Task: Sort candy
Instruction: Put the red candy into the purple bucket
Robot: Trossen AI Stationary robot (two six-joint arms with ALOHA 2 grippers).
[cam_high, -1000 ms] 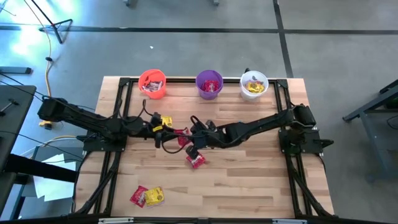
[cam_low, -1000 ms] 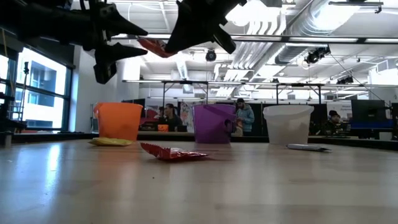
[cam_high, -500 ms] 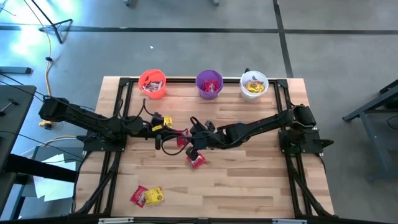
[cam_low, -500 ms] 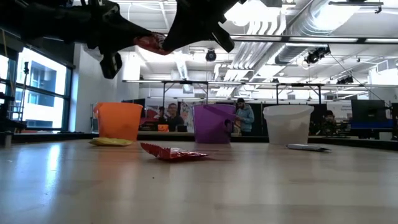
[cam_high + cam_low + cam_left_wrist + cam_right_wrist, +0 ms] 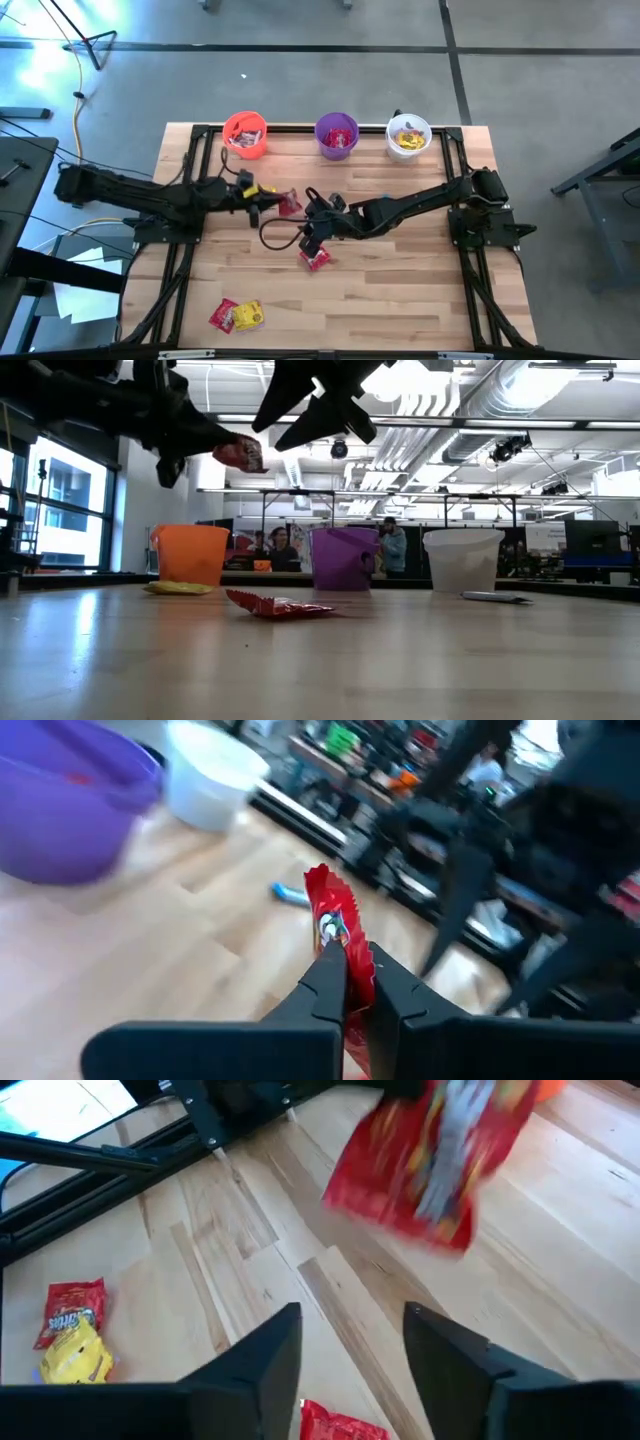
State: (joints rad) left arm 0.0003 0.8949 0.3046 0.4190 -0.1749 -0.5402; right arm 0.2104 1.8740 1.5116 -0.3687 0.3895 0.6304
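Three plastic cups (image 5: 335, 135) line my pale wood-plank table (image 5: 400, 290) at twelve o'clock. Left gripper (image 5: 268, 198) pinches a red candy packet (image 5: 289, 203) aloft; right gripper (image 5: 312, 222) hangs parted, empty. People sit in the workshop behind.

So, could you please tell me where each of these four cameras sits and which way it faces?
High view: above the table, looking straight down; both arms show, and three cups.
Low view: at table-top height, looking level towards the cups and the room; both arms hang above.
Left wrist view: on the left arm, looking past the left gripper, shut on a red packet.
Right wrist view: on the right arm, looking down past the open right gripper.
Shared: that red packet shows in all four views.
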